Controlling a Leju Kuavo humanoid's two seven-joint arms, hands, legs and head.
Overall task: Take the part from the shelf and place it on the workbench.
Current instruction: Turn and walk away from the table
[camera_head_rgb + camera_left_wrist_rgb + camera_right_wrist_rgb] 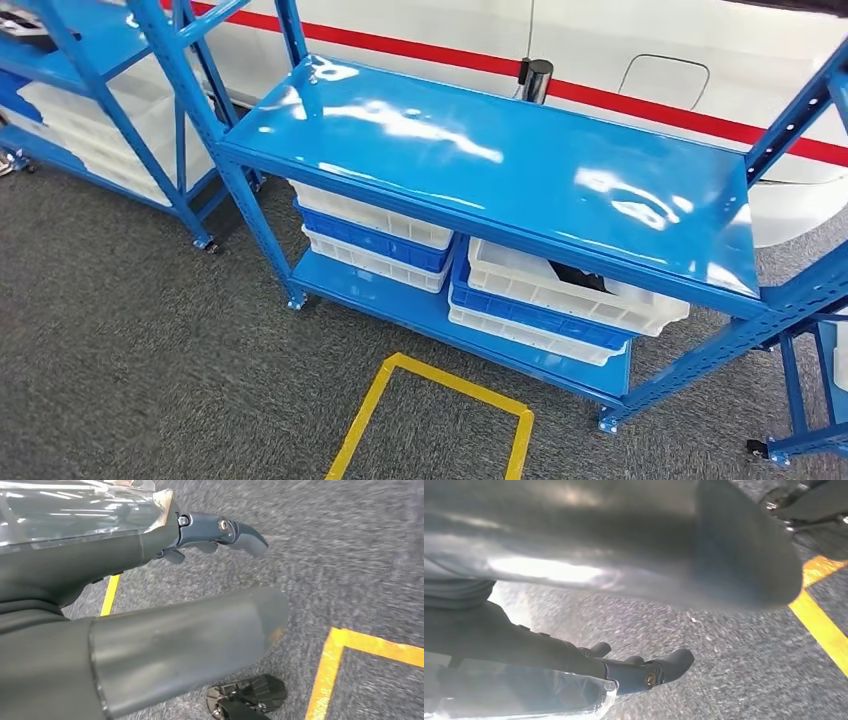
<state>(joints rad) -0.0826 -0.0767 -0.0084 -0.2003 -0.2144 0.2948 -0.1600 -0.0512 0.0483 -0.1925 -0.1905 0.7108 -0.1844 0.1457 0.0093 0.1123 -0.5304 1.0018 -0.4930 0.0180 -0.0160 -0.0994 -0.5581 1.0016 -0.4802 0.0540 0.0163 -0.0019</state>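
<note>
- Hanging over the grey carpet point(350, 555), your left hand point(150, 630) is holding nothing in the left wrist view; its thumb and dark fingers point(240, 532) are lying apart and fairly straight.
- Your right hand point(624, 555) is likewise gripping nothing in the right wrist view, with its dark fingers point(649, 672) stretching out loosely away from the thumb.
- You are looking at a yellow tape square point(440, 400) lying on the carpet just in front of the blue shelf point(500, 160).
- White and blue bins point(375, 235) are sitting stacked on the shelf's lower level, under its glossy top board.
- A dark part point(575, 275) is lying in the top white bin point(560, 290) of the right stack, mostly hidden by the board.
- Beyond the shelf, a white vehicle with a red stripe point(600, 95) is running across.
</note>
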